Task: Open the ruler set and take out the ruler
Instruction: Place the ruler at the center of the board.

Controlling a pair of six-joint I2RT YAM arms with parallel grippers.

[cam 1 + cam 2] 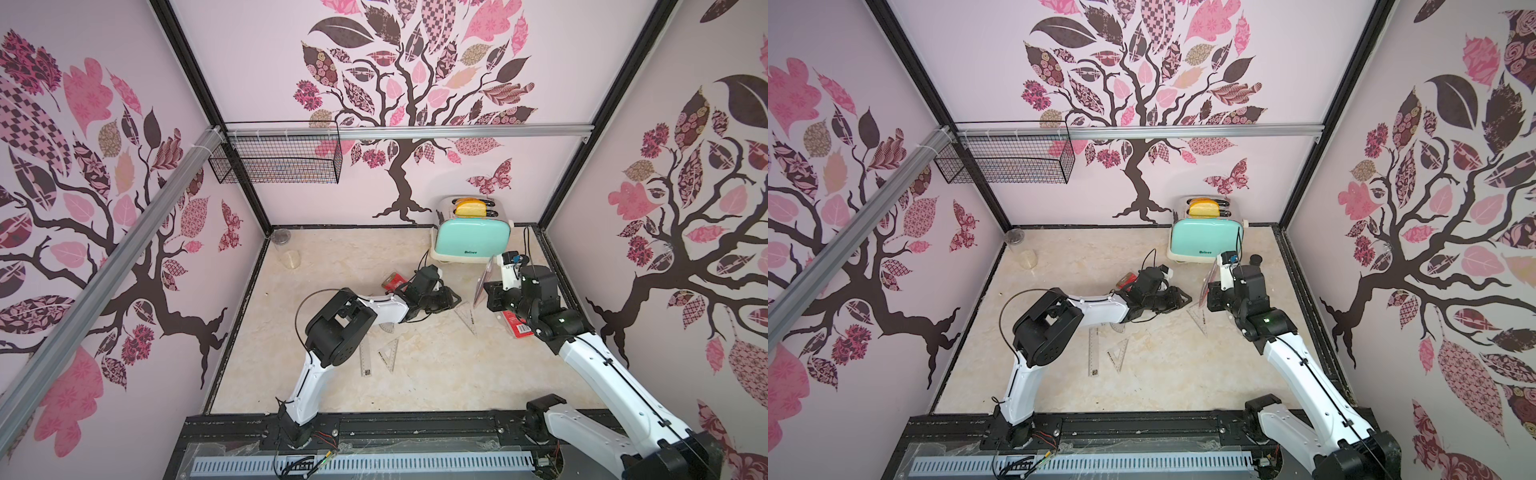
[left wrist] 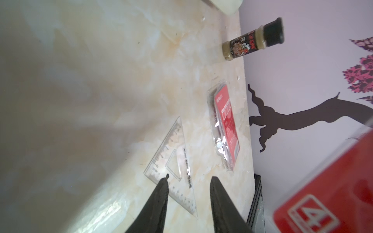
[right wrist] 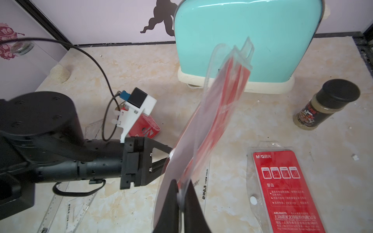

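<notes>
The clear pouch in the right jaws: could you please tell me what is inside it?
A red card shows through the clear pouch; anything behind that card is covered.

Left arm (image 1: pixel 309 374): white shell links, bulky black joints, a thin black cable (image 1: pixel 297 311) looping free. Right arm (image 1: pixel 602 368) matches, a small green light (image 1: pixel 1265 320) on its black housing. Left end effector (image 2: pixel 189 177): black tapered fingers.

Pink tree-decal walls (image 1: pixel 415 62), beige marble tabletop (image 1: pixel 332 257)
</notes>
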